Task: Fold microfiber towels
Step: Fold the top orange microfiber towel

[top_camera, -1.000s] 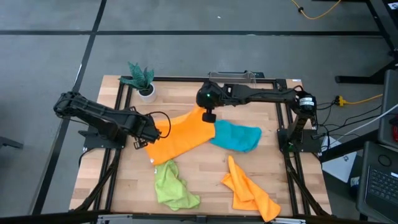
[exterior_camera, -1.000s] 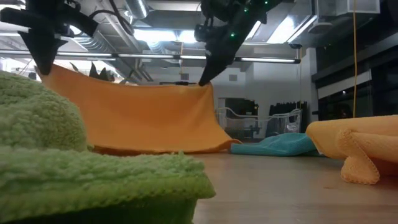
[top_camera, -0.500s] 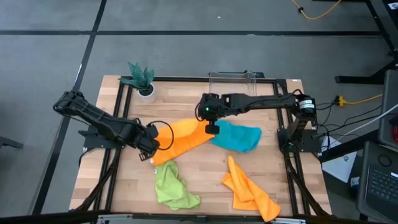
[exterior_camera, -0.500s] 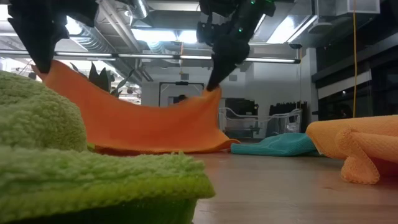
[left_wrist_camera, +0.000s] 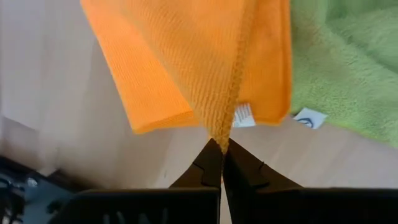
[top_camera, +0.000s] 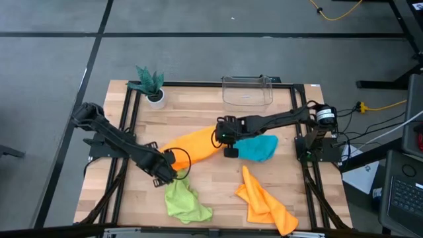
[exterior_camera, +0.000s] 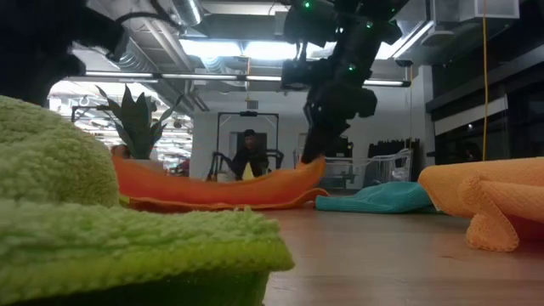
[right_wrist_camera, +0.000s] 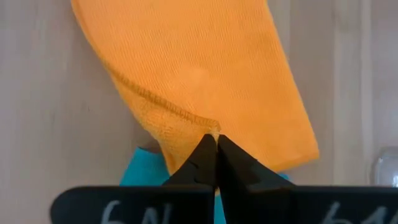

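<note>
- We saw the orange microfiber towel (top_camera: pixel 192 143) lying mid-table, its long axis running between both grippers.
- Left gripper (top_camera: pixel 173 174) pinched its near-left corner; right gripper (top_camera: pixel 230 153) pinched the opposite corner beside the teal towel (top_camera: pixel 259 147).

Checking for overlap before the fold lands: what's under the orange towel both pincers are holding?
Mostly bare table. Under the held orange towel, its right end overlaps the teal towel, and the left end sits beside the green towel. Anything beneath its middle is covered.
</note>
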